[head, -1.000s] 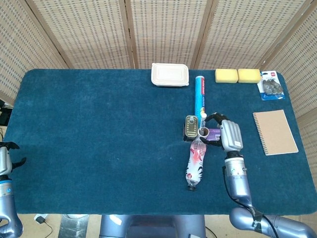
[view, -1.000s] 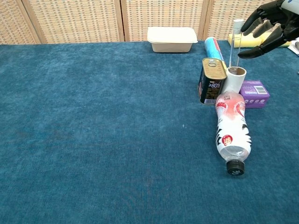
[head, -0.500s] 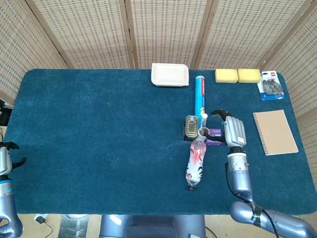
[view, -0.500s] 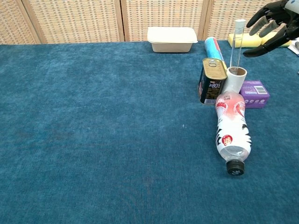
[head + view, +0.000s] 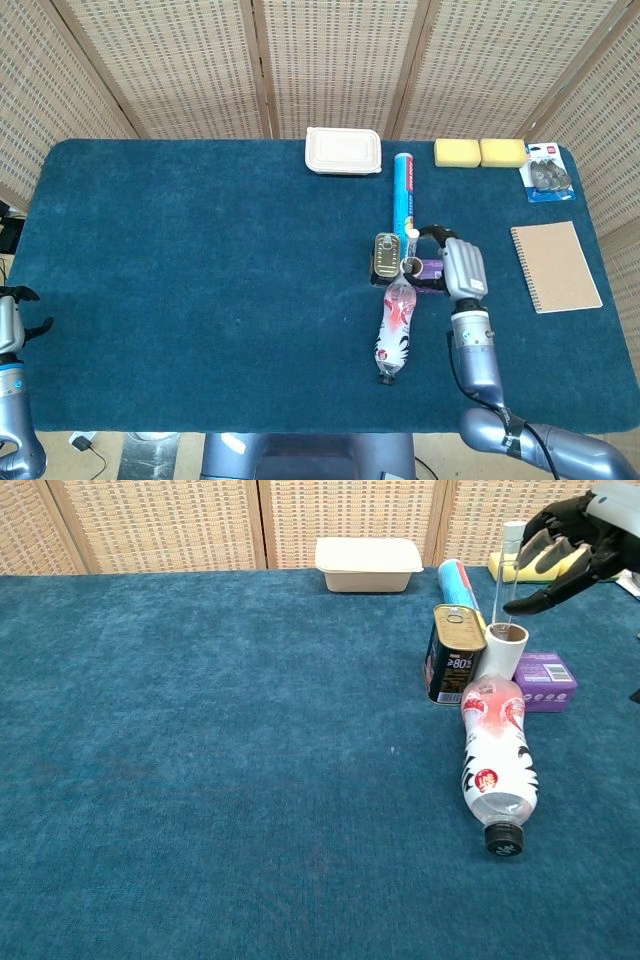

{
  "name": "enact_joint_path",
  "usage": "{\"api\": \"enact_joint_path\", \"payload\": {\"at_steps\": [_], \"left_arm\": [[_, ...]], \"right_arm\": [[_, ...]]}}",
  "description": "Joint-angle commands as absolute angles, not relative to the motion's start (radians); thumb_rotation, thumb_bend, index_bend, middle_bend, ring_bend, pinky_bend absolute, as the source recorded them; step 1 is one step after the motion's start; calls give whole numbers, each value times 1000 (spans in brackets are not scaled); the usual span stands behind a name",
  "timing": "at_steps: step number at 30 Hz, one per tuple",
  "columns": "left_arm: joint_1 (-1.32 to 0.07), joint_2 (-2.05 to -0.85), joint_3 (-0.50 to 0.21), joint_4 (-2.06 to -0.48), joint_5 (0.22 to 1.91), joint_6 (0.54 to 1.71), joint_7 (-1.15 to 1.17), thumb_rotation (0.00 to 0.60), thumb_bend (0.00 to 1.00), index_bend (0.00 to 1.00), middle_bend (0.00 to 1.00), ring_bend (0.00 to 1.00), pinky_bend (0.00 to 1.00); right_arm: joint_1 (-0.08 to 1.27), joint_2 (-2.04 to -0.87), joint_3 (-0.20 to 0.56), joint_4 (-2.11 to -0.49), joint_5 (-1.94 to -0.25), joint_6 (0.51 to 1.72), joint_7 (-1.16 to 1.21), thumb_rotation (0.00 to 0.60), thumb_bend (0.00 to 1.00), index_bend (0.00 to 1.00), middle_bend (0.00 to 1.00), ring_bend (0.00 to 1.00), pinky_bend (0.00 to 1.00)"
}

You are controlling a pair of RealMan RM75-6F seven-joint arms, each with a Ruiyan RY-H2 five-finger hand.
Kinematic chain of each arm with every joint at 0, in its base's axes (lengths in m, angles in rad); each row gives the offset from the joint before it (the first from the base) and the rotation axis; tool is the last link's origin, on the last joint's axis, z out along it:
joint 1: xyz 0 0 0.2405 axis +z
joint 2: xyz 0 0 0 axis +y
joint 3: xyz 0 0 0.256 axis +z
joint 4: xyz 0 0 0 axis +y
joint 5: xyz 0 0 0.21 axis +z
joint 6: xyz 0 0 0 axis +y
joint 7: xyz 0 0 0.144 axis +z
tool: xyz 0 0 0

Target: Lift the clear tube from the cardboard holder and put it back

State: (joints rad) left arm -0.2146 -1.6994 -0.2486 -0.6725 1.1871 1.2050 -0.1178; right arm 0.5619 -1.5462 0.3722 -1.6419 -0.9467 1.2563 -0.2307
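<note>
Back at the clear tube (image 5: 503, 572), right hand (image 5: 565, 550) is open beside its top, contact unclear.

Left hand (image 5: 10, 318) cut off (frame edge).

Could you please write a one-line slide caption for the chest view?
Right hand reaches for the clear tube standing upright in the cardboard holder.

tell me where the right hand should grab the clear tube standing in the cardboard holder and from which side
Grip the upper part of the clear tube, just below its white cap. It stands upright, with its lower end hidden inside the cardboard holder, so only the top is free. Come from the right, where the right hand hovers with fingers spread: the can crowds the left side and the bottle the front.
</note>
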Motion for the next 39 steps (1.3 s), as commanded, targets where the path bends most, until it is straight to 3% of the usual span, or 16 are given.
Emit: {"api": "enact_joint_path", "payload": {"at_steps": [1,39], "left_arm": [[-215,-1699,-249,-673,1187,1205,-118,600,157,478,445,251,340],[-208,-1700,-252,-678,1181,1209,-112,600,158,478,445,251,341]], "right_arm": [[567,-1555,368,-1638,-951,1258,-237,600,154,342,350,324,404],[616,-1617,372,-1532,-942,1227,-271,600,159,393,387,352,405]]}}
